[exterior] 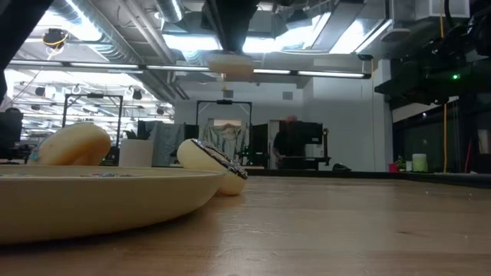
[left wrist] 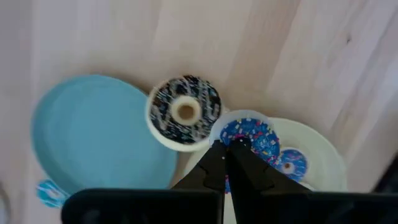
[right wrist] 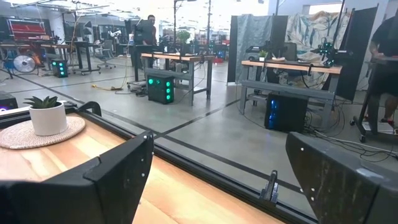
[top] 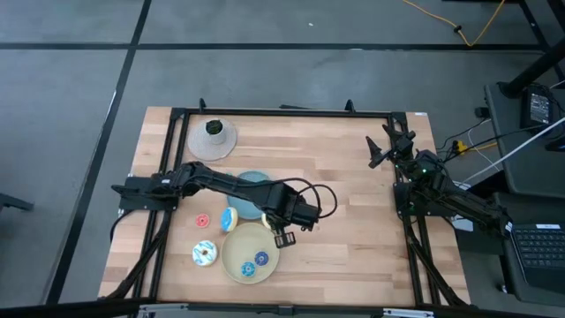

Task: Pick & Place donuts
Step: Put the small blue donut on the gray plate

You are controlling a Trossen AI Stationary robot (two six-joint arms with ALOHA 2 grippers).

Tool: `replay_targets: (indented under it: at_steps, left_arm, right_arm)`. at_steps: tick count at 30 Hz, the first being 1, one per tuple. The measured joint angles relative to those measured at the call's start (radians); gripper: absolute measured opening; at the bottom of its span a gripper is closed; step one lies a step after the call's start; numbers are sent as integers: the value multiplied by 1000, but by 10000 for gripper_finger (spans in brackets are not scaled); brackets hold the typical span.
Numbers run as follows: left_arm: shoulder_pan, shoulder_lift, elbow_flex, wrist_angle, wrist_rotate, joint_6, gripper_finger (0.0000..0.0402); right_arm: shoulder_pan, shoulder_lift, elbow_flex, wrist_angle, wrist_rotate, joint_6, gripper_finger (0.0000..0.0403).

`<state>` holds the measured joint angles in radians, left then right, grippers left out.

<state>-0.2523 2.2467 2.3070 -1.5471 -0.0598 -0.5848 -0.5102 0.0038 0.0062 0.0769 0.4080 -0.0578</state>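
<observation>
My left gripper [top: 281, 237] hangs over the far rim of the beige plate [top: 231, 261], shut on a blue sprinkled donut [left wrist: 252, 134] whose beige underside shows in the low view [exterior: 230, 67]. A small blue donut [left wrist: 290, 165] lies on the beige plate. A chocolate donut with white sprinkles [left wrist: 185, 112] leans on that plate's rim beside the blue plate [left wrist: 93, 137]. A white-sprinkled donut [top: 205, 253] and a tiny red one [top: 202, 220] lie on the table. My right gripper [right wrist: 217, 180] is open and empty at the table's far right. My left gripper holds the blue sprinkled donut by the ring beside its hole [left wrist: 238, 142], at the fingers' free ends. The fingers come from above, pointing down. The donut hangs about level, lifted clear above the beige plate. Whether one finger is in the hole, I cannot tell.
A potted plant on a round mat [top: 212, 140] stands at the far left. A black frame [top: 282, 112] runs around the table. Bare wood lies between the plates and the right arm.
</observation>
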Motion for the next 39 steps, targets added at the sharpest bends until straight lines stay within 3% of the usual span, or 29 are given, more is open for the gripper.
replay_targets:
  at_steps: [8, 21, 39]
  left_arm:
    - [-29, -10, -108, 3, 79, -116, 2]
    - [-63, -31, -228, 94, 78, -200, 2]
    - [-68, -232, -632, 402, 107, -352, 3]
  right_arm:
    - [0, 0, 0, 0, 0, 0, 365]
    - [0, 0, 0, 0, 0, 0, 365]
    - [0, 1, 0, 0, 0, 0, 365]
